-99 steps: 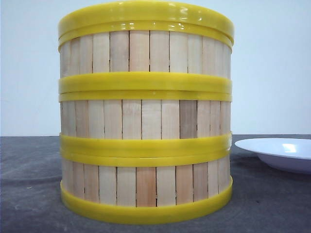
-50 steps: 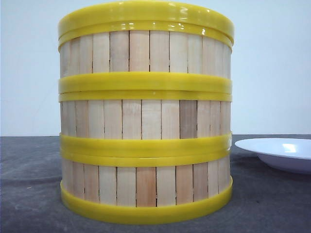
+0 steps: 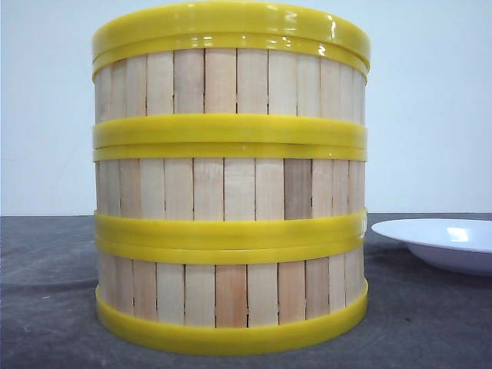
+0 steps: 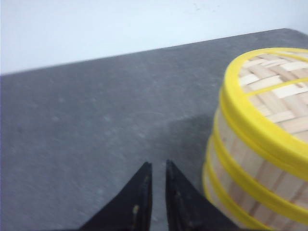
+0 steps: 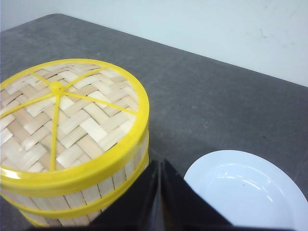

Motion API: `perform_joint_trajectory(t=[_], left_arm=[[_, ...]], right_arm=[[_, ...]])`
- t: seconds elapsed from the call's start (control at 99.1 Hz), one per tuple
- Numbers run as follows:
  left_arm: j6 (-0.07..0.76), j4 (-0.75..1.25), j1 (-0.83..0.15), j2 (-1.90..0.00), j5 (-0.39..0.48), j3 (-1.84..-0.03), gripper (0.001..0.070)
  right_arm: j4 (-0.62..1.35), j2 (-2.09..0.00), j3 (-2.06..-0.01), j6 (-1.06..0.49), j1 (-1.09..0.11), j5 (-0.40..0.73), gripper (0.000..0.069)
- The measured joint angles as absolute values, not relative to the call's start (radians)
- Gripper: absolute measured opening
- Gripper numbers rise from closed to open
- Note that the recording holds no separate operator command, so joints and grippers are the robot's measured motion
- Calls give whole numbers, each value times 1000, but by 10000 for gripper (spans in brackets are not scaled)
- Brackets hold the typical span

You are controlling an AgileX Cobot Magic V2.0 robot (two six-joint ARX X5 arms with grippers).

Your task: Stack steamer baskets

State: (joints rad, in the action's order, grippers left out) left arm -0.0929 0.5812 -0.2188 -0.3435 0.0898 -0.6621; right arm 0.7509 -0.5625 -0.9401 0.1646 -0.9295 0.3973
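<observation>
Three steamer baskets [image 3: 231,181] stand stacked in one column on the grey table [image 3: 46,307], capped by a woven lid [image 5: 67,120].

The left gripper [image 4: 155,166] hangs beside the stack, apart from it, its black fingers [image 4: 139,197] drawn nearly together around nothing. The right gripper [image 5: 159,163] is between the stack and the white plate [image 5: 245,192], tips pressed together, empty, close to the stack's wall.

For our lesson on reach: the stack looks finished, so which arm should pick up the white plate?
Right. The white plate lies right of the stacked baskets, just beside the right gripper; the left wrist view misses it.
</observation>
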Motion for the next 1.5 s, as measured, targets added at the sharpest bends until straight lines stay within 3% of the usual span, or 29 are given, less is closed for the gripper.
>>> perform_joint_trajectory(t=[0.141, 0.323, 0.595, 1.503], left_arm=[[-103, 449, -139, -288, 45, -534, 24], [-49, 302, -43, -157, 32, -319, 24], [48, 285, -28, -20, -22, -106, 24], [19, 184, -28, -5, -28, -33, 24]], right_arm=[[751, -562, -940, 165, -929, 397, 4], [751, -562, -940, 165, -929, 397, 4], [751, -562, -940, 165, -929, 397, 4], [751, -562, -940, 165, -929, 397, 4]])
